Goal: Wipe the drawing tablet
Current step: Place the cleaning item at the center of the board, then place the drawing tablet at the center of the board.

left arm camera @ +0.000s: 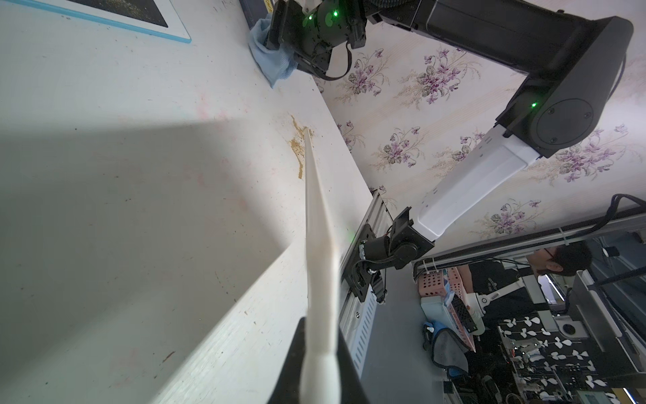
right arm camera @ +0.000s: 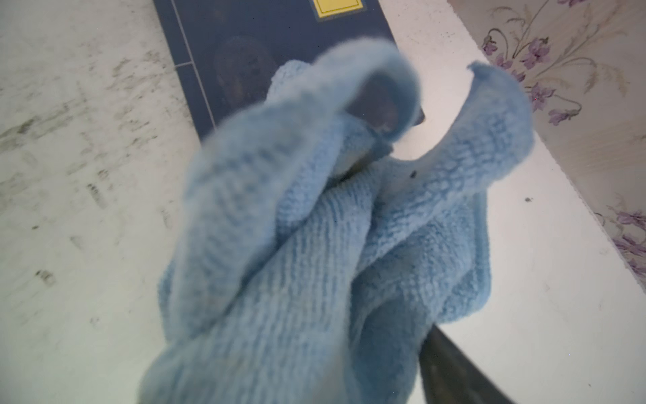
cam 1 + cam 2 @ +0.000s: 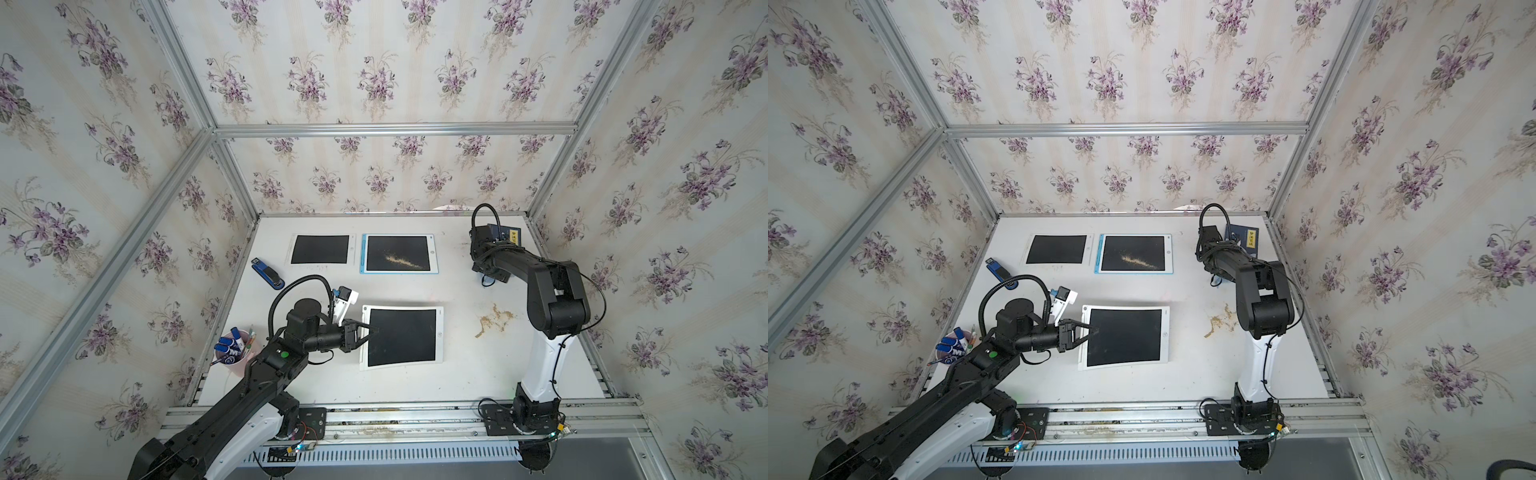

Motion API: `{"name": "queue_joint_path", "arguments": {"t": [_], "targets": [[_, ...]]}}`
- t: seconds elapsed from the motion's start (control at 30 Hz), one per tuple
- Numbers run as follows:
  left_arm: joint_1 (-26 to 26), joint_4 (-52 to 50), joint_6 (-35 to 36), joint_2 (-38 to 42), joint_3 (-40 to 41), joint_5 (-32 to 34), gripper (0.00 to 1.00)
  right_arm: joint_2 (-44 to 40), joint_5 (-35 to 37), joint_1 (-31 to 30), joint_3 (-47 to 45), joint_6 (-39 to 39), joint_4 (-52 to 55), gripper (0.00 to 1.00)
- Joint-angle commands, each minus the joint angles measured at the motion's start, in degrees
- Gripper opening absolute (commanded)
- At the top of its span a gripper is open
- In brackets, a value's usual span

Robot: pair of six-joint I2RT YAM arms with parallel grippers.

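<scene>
- So, starting w/ the left gripper (image 3: 371, 330): clamped on one short edge of the drawing tablet (image 3: 401, 337), holding it clear of the table (image 3: 415, 386).
- In the left wrist view, shows up edge-on, running straight out ahead of the fingertips. Prob means long axis in line w/ that hand's reach, dark screen facing up.
- Can't tell abt the right gripper (image 1: 281, 36): buried in the blue cloth (image 2: 314, 245), w/ just one dark finger (image 2: 454, 370) poking out. Apart or together = no call.
- Key relation imo: cloth well apart from the tablet, out past its free edge and off toward the far wall from the left hand. Right arm obv nearer to the cloth, left arm busy holding.
- Guessing the next bit calls for letting go of the cloth and getting the empty right gripper to the tablet's free edge, across that gap.
- Also spotted a blue-framed tablet (image 3: 399, 253) flat on the table further out beyond the left fingertips, w/ a tan grit streak on its screen. Plus a crumb pile (image 3: 492, 322) just past the held tablet's free edge.
- Writing: dark blue book (image 2: 244, 52) touching the cloth, yellow label on it, characters unreadable. Markers (image 3: 232, 347) in a pink cup (image 3: 235, 365), w/ an "M" just abt legible on one. Round marks on the tablet frames too small to read.
</scene>
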State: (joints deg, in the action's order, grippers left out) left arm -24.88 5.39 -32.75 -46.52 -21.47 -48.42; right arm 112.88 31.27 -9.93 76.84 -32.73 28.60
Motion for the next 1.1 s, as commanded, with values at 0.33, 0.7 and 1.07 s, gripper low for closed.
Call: {"name": "queue_joint_path", "arguments": {"t": [0.33, 0.7, 1.07], "targets": [[2.3, 8.1, 2.3, -3.3, -0.2, -2.0, 0.00, -32.9, -15.3, -5.8, -18.0, 7.9, -9.6, 1.00], [3.8, 23.4, 1.7, 3.3, 4.9, -5.8, 0.00, -54.1, -66.4, -6.2, -47.5, 7.0, -40.8, 0.83], [11.7, 33.7, -8.7, 2.9, 7.2, -8.9, 0.00, -59.6, -78.9, -6.2, -60.8, -4.0, -66.2, 0.66]]}}
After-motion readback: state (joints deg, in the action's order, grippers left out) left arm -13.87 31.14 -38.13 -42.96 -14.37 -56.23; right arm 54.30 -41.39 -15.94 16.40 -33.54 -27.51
